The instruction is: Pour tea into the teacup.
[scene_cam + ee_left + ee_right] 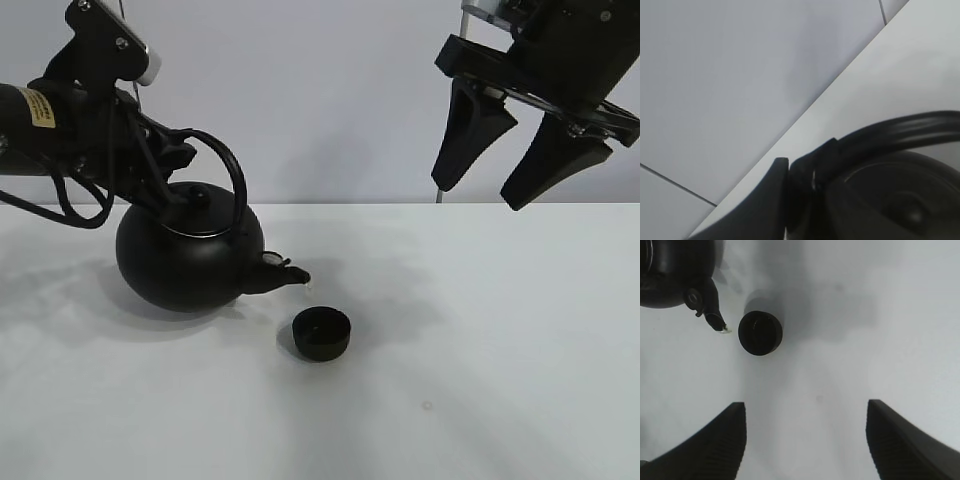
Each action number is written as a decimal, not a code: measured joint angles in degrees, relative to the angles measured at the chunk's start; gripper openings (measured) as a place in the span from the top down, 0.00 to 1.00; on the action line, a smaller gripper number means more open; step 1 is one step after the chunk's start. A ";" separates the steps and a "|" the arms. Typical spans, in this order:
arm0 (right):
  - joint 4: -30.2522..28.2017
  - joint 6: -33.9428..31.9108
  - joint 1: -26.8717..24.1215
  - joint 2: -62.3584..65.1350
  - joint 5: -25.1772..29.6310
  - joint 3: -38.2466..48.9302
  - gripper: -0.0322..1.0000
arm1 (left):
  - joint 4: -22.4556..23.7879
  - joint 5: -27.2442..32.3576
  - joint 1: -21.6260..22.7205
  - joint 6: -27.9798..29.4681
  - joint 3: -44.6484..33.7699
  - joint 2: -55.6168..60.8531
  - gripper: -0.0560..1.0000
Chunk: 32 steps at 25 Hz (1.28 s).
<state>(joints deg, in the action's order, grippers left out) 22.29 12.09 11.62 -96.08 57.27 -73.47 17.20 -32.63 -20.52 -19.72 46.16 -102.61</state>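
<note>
The big round black kettle (190,258) is on the left of the exterior high view, its spout (290,275) pointing right at the teacup. The small matte-black teacup (321,332) stands upright on the white table just right of and below the spout tip. My left gripper (160,195) is shut on the kettle's arched handle (900,129) near its top; one finger (771,200) shows beside it. My right gripper (480,190) is open and empty, high at the upper right. Its wrist view shows the teacup (760,333) and kettle spout (712,312) below.
The white table (480,340) runs to a pale wall at the back. The kettle lid knob (199,195) sits under the handle. The left arm's cables (80,205) hang beside the kettle.
</note>
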 joint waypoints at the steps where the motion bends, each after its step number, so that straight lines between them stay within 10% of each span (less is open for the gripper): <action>1: 0.00 0.00 0.00 0.00 0.00 0.00 0.51 | 0.00 0.00 0.00 -0.17 0.00 0.00 0.84; 32: 0.00 0.00 0.00 0.00 0.00 0.00 0.51 | 0.00 0.11 0.00 -0.44 0.00 0.04 0.84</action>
<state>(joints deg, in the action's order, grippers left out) 22.29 12.09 11.62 -96.08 57.27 -73.47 17.20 -32.52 -20.52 -20.16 46.16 -102.57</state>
